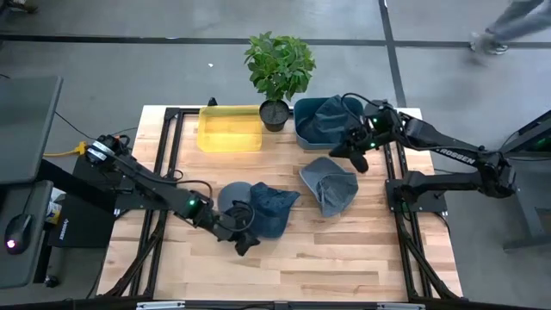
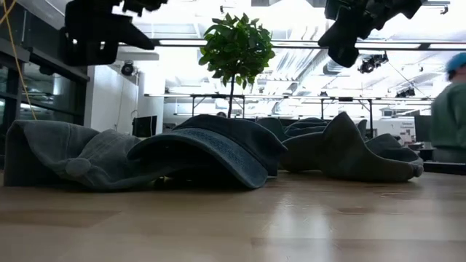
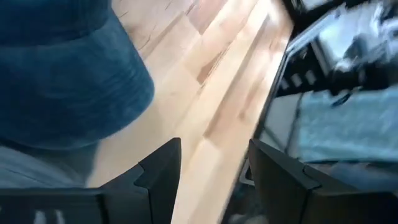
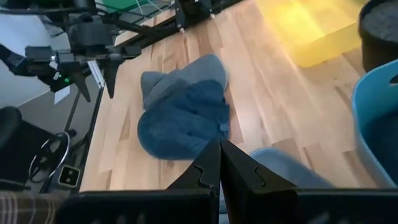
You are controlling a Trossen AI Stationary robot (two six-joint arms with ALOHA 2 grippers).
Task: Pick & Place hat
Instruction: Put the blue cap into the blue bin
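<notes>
A dark blue hat lies on the wooden table near the middle, its brim flat on the wood. A greyer crumpled hat lies beside it. A grey-blue hat rests farther right. Another hat lies in the blue bin. My left gripper hovers open at the near side of the dark blue hat, and only bare wood shows between its fingers. My right gripper hangs shut above the table between the blue bin and the grey-blue hat, holding nothing.
A yellow bin stands at the back, left of a potted plant. Black frame rails run along both table sides. Bare wood stretches along the near edge. A person passes at the far right of the room.
</notes>
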